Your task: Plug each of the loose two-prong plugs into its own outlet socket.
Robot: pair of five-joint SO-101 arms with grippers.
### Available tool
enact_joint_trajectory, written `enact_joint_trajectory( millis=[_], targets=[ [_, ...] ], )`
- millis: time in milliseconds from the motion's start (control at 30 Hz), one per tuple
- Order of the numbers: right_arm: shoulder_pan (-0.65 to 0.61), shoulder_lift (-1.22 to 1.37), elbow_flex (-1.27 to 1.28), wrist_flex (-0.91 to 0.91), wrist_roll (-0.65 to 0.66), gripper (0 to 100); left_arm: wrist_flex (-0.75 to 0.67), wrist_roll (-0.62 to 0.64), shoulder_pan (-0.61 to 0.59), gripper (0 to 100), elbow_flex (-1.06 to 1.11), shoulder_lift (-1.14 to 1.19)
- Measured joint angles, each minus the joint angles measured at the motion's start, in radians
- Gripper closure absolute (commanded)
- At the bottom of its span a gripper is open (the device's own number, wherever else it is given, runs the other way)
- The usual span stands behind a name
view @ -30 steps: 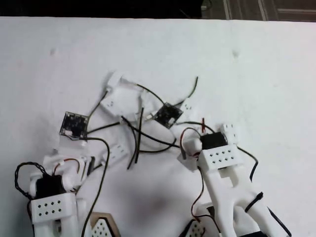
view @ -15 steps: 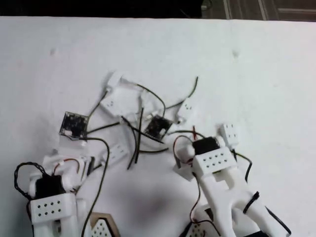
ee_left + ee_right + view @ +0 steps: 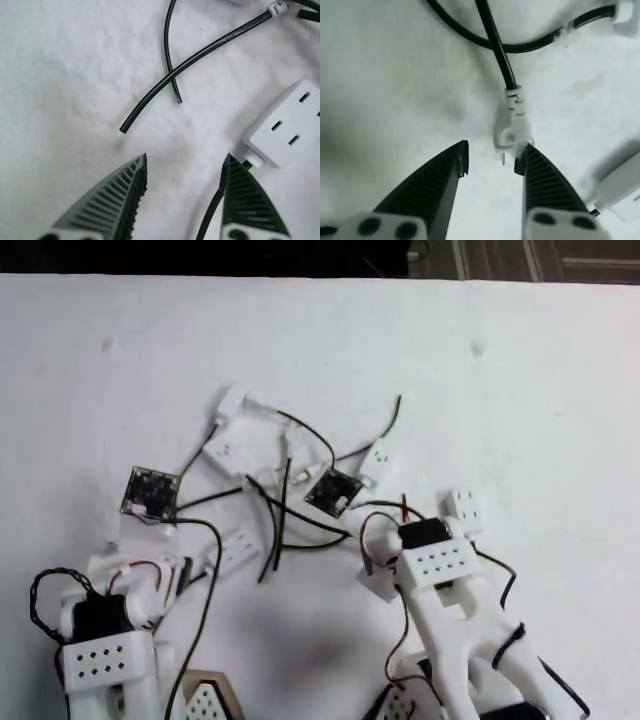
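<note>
White plastic on a white desk (image 3: 520, 390) nearly everywhere, hence the value of the dark cords for telling pieces apart. Lowered over a loose two-prong plug (image 3: 512, 132), the right pincer (image 3: 491, 150), spread wide, prongs pointing back into the gap, plug body close against one jaw yet seemingly not pinched; probably lined up so for a grasp across the plug's flat sides, leaving the prongs free for a socket. Trailing off the plug's strain relief, a black cord (image 3: 495, 45) crossing a second cord, likely to drag on any lift. Seen from above, all of this low and right of centre, just below a dark square block (image 3: 335, 490) and beside a small white socket block (image 3: 462, 505); another socket block (image 3: 375, 455) a little higher, near centre. At the lower left of that frame, the left pincer (image 3: 186, 157), likewise spread, holding nothing, close over the desk with a white outlet strip (image 3: 287, 125) just beside one jaw, slots facing up; perhaps placed there to steady that strip for plugging. Nearby, two bare cord ends (image 3: 160, 95) crossed on the desk. No plug seated so far as can be judged; task barely begun
</note>
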Motion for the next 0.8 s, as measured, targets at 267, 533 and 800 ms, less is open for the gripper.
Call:
enact_joint_trajectory(
  millis=[267, 533, 800],
  targets=[
    [0.006, 0.219, -0.081, -0.094, 0.000, 91.2, 0.000, 0.000, 0.000, 76, 0.000, 0.000],
    [0.032, 0.382, -0.206, -0.091, 0.002, 98.1, 0.000, 0.000, 0.000, 76, 0.000, 0.000],
    [0.075, 0.474, -0.292, -0.049, 0.020, 91.4, 0.000, 0.000, 0.000, 76, 0.000, 0.000]
  ],
)
